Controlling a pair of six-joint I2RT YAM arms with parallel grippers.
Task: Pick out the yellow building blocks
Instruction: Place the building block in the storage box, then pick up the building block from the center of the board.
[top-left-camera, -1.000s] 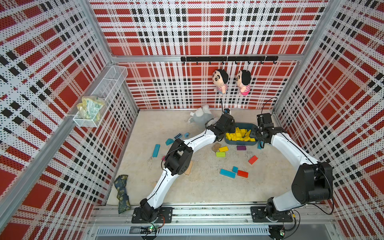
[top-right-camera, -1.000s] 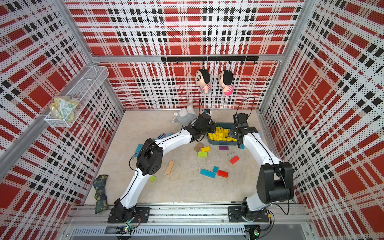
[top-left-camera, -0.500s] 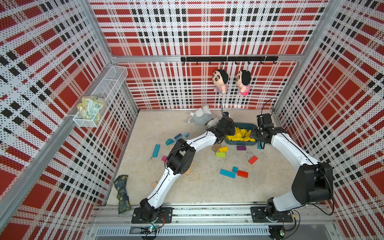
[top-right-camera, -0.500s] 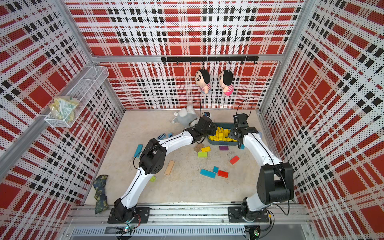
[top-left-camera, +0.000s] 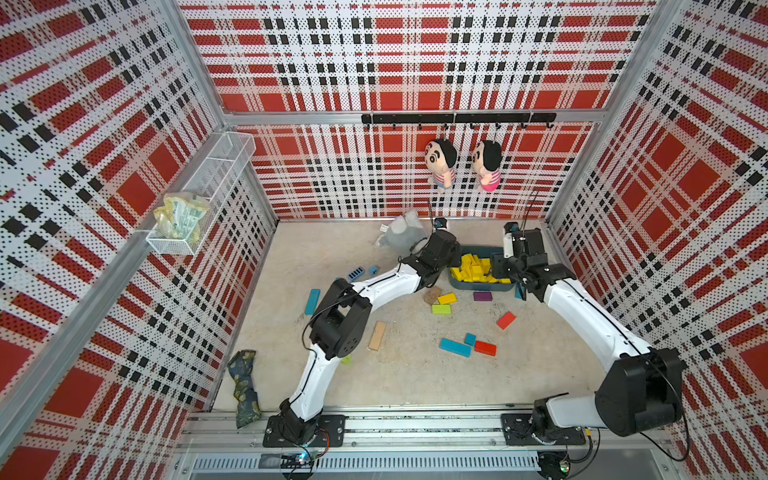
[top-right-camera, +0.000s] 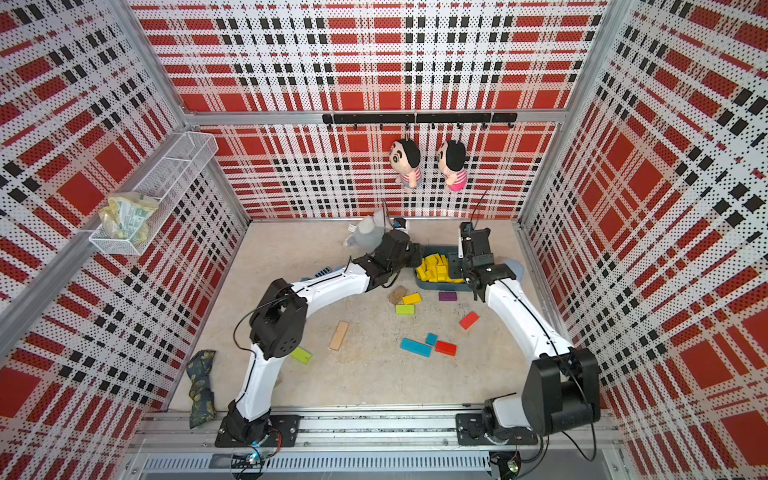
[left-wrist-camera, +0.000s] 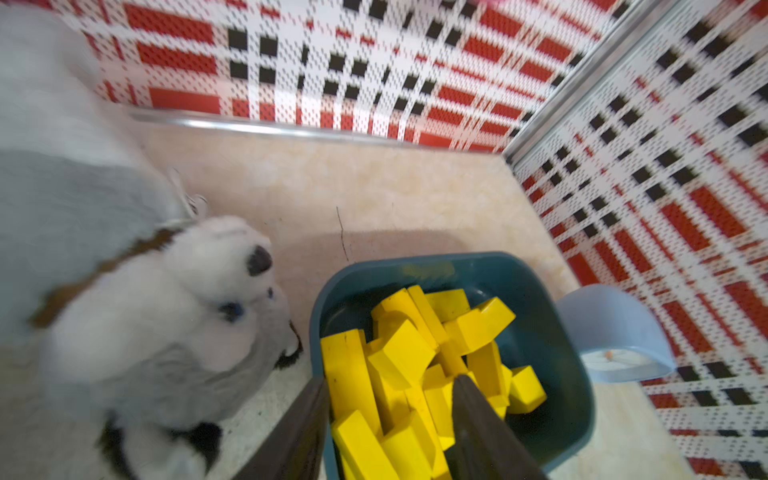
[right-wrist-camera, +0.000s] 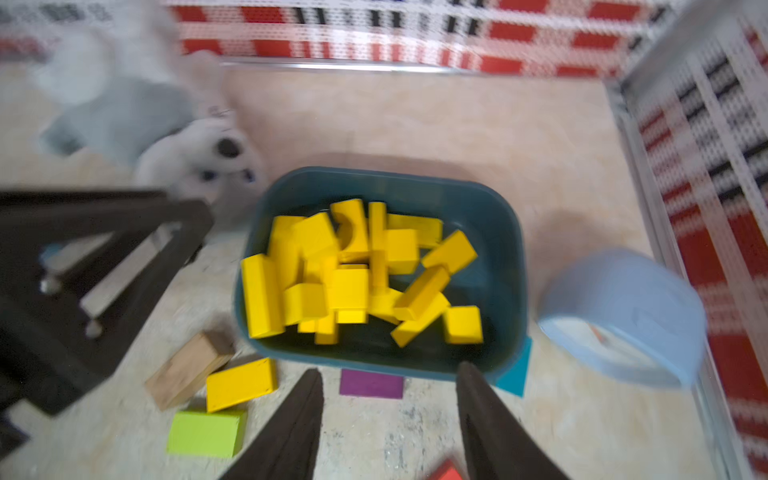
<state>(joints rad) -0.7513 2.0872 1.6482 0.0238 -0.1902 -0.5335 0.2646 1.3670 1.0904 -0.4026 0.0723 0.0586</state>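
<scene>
Since our left gripper (left-wrist-camera: 390, 380) has just parted, empty, over the yellow building blocks (left-wrist-camera: 399, 353) in the bin (left-wrist-camera: 540, 316), we reckon one yellow brick (right-wrist-camera: 241, 384) remains for our parted, empty right gripper (right-wrist-camera: 388, 370)

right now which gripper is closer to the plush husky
Left. The left gripper hangs over the end of the teal bin that lies right beside the plush husky. The right gripper is at the bin's other side, with the bin between it and the toy.

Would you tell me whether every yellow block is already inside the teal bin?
No, one yellow block lies outside the teal bin, next to a lime-green brick.
</scene>
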